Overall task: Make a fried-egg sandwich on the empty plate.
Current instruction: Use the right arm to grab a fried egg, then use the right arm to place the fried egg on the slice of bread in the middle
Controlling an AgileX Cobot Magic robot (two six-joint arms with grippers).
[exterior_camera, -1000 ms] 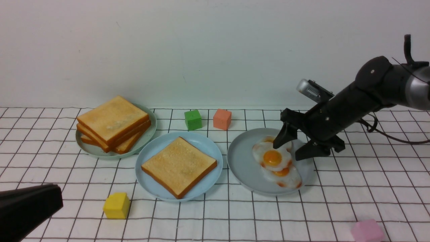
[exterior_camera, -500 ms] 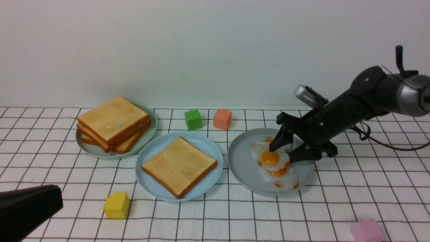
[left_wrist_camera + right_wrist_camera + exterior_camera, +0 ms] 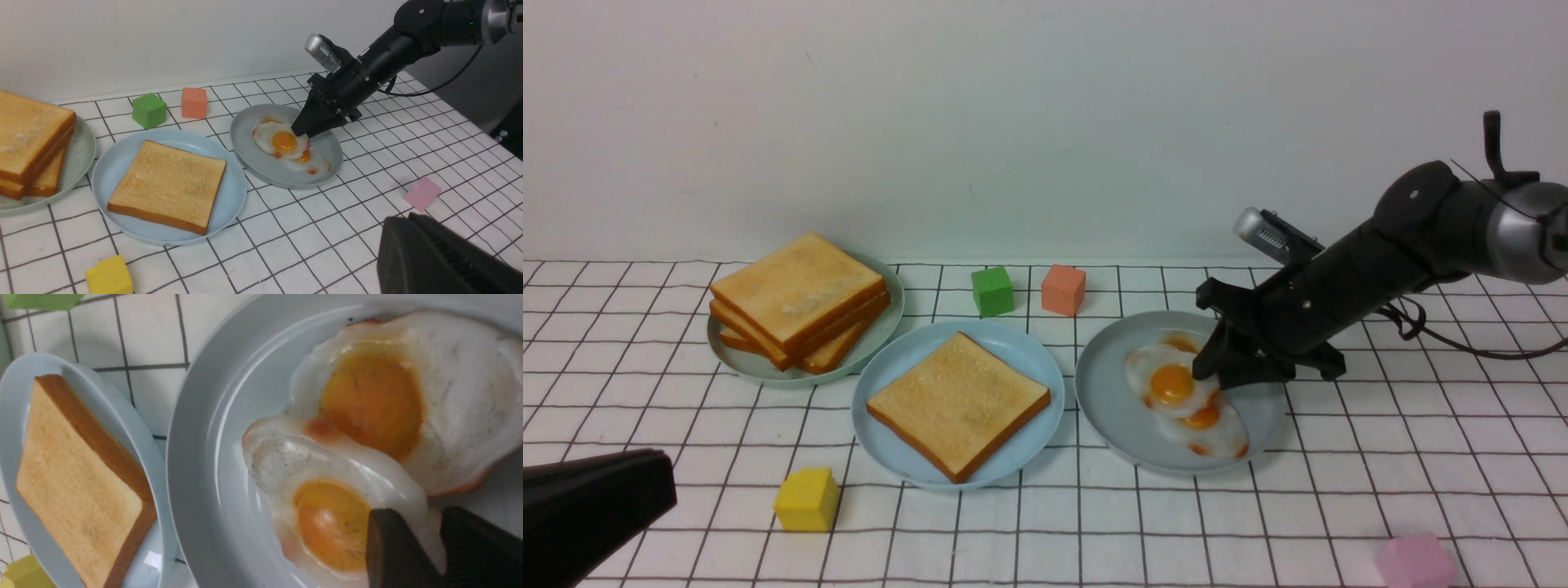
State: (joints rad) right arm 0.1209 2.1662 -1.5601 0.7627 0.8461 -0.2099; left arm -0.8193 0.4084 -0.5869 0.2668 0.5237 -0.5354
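Right end effector (image 3: pixel 1207 380): pinching the rim of the upper fried egg (image 3: pixel 1172 382) (a second egg (image 3: pixel 1217 434) lies beneath it) on the grey plate (image 3: pixel 1111 400).
Left end effector (image 3: pixel 645 494): pressed together, well apart from the right one.
Sky-blue plate (image 3: pixel 890 371): left of the right end effector, beside the grey plate, carrying one toast slice (image 3: pixel 956 404).

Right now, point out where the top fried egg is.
Front view, right of centre: the top fried egg lies on the grey plate, right of the blue plate, overlapping another egg; the right gripper pinches its right edge.
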